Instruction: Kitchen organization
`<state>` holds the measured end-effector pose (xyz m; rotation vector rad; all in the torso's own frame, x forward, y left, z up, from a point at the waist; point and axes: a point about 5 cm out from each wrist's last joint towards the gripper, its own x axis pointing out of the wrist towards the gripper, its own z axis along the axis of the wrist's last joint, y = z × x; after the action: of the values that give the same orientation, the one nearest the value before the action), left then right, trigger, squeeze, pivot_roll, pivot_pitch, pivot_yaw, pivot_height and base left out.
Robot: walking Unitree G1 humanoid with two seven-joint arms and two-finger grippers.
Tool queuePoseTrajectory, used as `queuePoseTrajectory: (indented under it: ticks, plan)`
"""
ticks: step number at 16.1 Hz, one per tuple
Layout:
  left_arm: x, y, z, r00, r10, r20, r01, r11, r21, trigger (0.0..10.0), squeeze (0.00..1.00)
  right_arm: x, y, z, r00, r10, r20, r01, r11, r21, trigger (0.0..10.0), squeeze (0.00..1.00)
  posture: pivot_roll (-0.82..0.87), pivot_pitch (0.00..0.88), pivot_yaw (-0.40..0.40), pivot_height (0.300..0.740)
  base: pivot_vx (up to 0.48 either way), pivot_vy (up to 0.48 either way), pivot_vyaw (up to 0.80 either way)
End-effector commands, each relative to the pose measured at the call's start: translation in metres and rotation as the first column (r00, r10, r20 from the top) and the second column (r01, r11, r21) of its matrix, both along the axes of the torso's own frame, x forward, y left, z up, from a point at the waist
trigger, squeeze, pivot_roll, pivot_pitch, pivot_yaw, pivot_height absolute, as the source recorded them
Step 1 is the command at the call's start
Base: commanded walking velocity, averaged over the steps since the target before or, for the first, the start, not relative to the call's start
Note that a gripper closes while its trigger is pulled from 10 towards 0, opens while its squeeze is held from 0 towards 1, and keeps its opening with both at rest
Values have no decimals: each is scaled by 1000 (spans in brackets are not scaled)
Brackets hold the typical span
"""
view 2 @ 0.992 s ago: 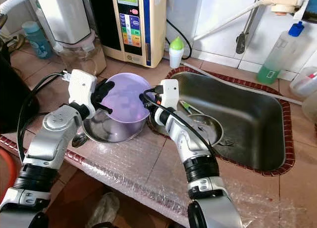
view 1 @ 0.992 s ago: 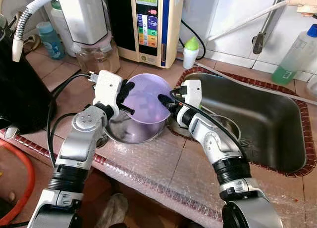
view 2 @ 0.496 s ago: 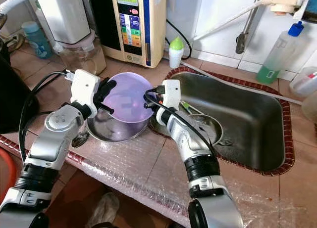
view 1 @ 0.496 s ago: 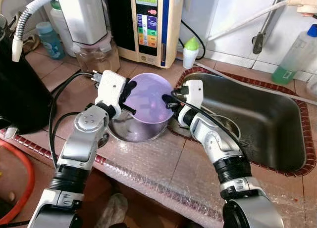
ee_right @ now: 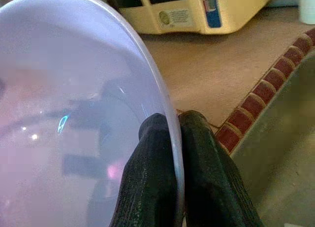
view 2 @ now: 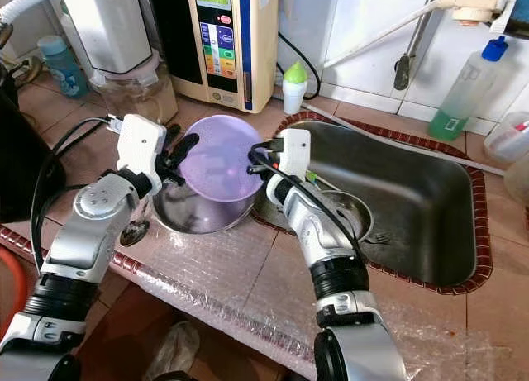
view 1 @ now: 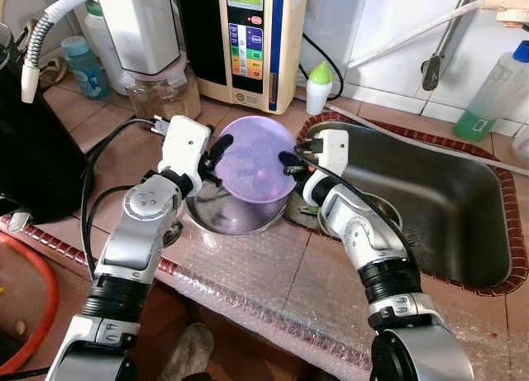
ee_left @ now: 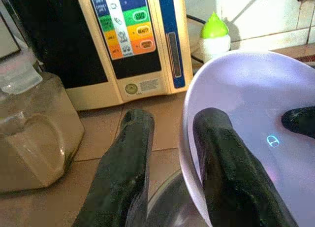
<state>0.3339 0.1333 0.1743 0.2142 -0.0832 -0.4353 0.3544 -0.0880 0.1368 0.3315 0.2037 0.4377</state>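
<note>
On the far left of the tiled table (view 1: pixel 99 162) stands a black appliance (view 1: pixel 29 162), with a small blue bottle (view 1: pixel 83 67) and a clear lidded jar (view 1: pixel 161 92) behind it near the wall. The left gripper (view 1: pixel 216 150) reaches in from the left side and has its two black fingers astride the left rim of a pale purple bowl (view 1: pixel 256 162), one finger inside and one outside; in the left wrist view the fingers (ee_left: pixel 226 173) stand a little apart around the rim, and it cannot be told how firmly they pinch it. The purple bowl is held tilted, just above a steel bowl (view 1: pixel 227 216) that rests on the table at the edge of a sheet of bubble wrap (view 1: pixel 248 273). Behind them stands a cream water machine (view 1: pixel 252 42) with coloured buttons, and beside it a small white bottle with a green cap (view 1: pixel 318 88). The right gripper (view 1: pixel 289 162) pinches the bowl's right rim, its fingers (ee_right: pixel 157 178) closed tight on either side of the thin edge. To the right lies the steel sink (view 1: pixel 463 207), bordered with red tiles, holding a steel dish (view 2: pixel 351 216) and a fork (view 2: pixel 382 237). A bottle of green liquid (view 1: pixel 488 96) stands on the far right by the wall.
</note>
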Motion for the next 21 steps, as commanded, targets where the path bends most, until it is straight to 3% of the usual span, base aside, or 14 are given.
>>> queuePoseTrajectory:
  ticks: [1,5,8,9,12,13,14,15,17,18,19,21]
  plan:
    - [3,4,12,999,20,49,-19,1000,-14,10000,1000,8,-11,10,993,-111,33,110,993,36,0,0,-9,0,25,740,0,0,0]
    - [3,4,11,998,19,52,-19,1000,-12,10000,1000,19,-31,25,948,-310,72,298,944,140,0,0,-5,0,24,740,0,0,0]
    - [3,4,10,999,19,49,-19,1000,-7,10000,1000,22,-37,29,925,-373,70,353,913,204,0,0,-5,0,24,740,0,0,0]
    - [3,4,9,999,19,46,-19,1000,-2,10000,1000,22,-41,29,914,-398,77,378,905,196,0,0,-5,0,23,740,0,0,0]
    - [2,4,7,999,16,35,-16,1000,14,10000,1000,22,-64,16,856,-511,82,510,859,35,0,0,-3,0,22,740,0,0,0]
    - [1,5,4,1000,14,22,-14,999,32,10000,1000,19,-86,-1,790,-613,7,613,789,-43,0,0,-3,0,21,740,0,0,0]
    - [0,5,1,1000,13,12,-13,999,42,10000,1000,15,-97,-14,748,-662,-50,657,749,-91,745,0,-2,0,21,740,0,0,0]
    - [-1,6,-3,1000,5,-8,-4,998,62,10000,1000,10,-103,-29,725,-681,-105,670,732,-126,9569,0,-2,0,22,740,0,0,0]
    - [-2,7,-8,1000,-4,-24,6,997,82,10000,1000,7,-102,-38,728,-675,-117,656,736,-165,10000,0,-2,0,22,740,0,0,0]
    - [-4,7,-15,999,4,-46,-1,996,84,10000,1000,2,-99,-47,727,-671,-145,648,740,-182,10000,267,2,0,24,740,0,0,0]
    - [-5,7,-17,999,6,-52,-2,996,88,10000,1000,0,-97,-51,727,-669,-157,644,743,-182,10000,1000,2,0,24,740,0,0,0]
    - [-10,2,-24,997,-10,-71,17,995,97,10000,1000,-4,-95,-58,723,-666,-181,641,746,-184,10000,1000,2,0,24,740,0,0,0]
